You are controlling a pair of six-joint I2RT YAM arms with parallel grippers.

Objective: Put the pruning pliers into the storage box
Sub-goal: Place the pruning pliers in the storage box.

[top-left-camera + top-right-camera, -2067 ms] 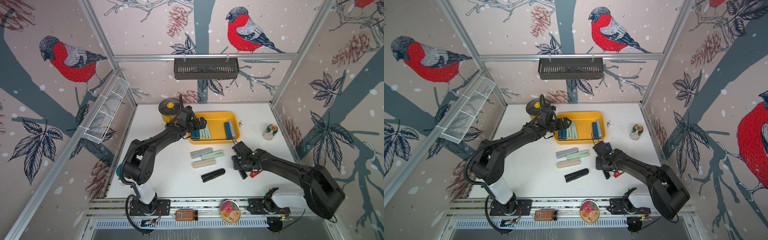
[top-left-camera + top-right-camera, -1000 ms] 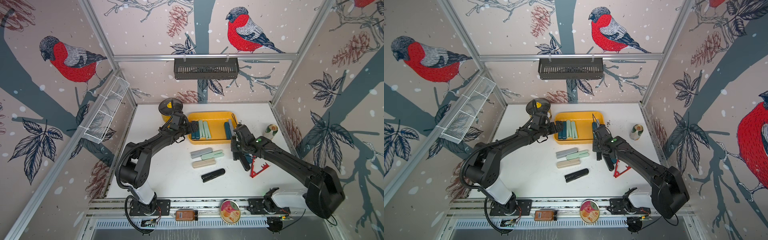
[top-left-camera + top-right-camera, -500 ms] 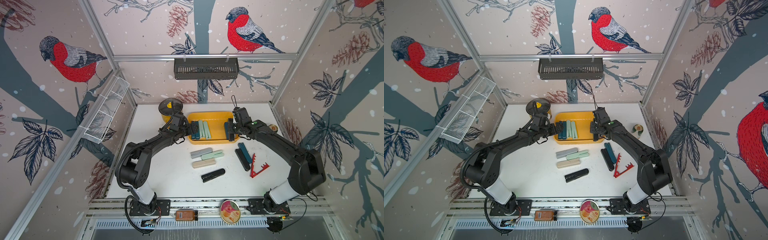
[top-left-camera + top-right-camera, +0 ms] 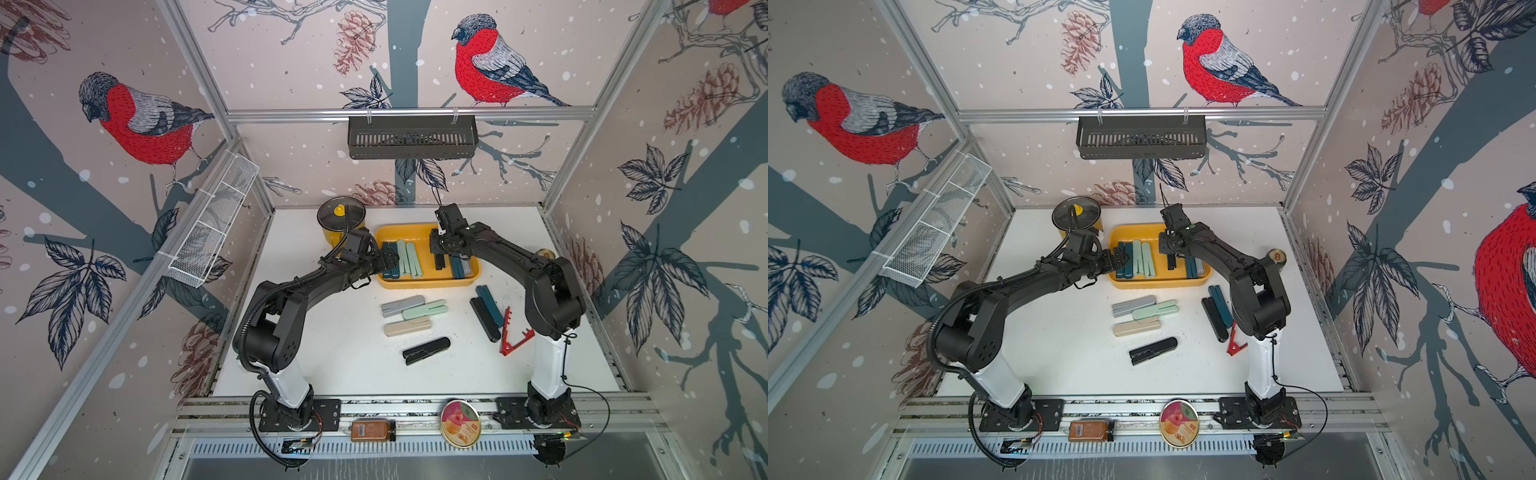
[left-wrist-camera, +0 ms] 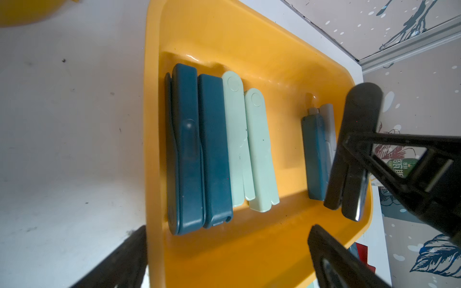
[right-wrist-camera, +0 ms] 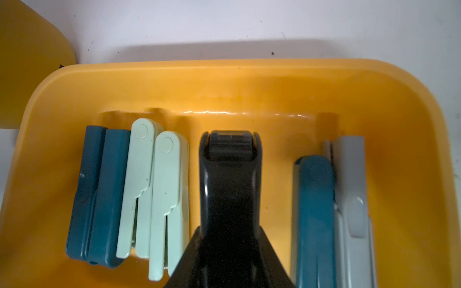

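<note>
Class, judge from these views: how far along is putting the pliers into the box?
Done: six pliers lie in the box, four at one end, two at the other. In hand: the right pincer holds a black one over the gap between. The left pincer is open, empty. Left: seven on the table, including the red one.

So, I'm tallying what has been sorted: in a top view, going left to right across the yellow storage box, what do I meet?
teal pliers pair → mint pliers pair → black pliers, held in the right end effector → lone teal pliers → grey pliers
</note>
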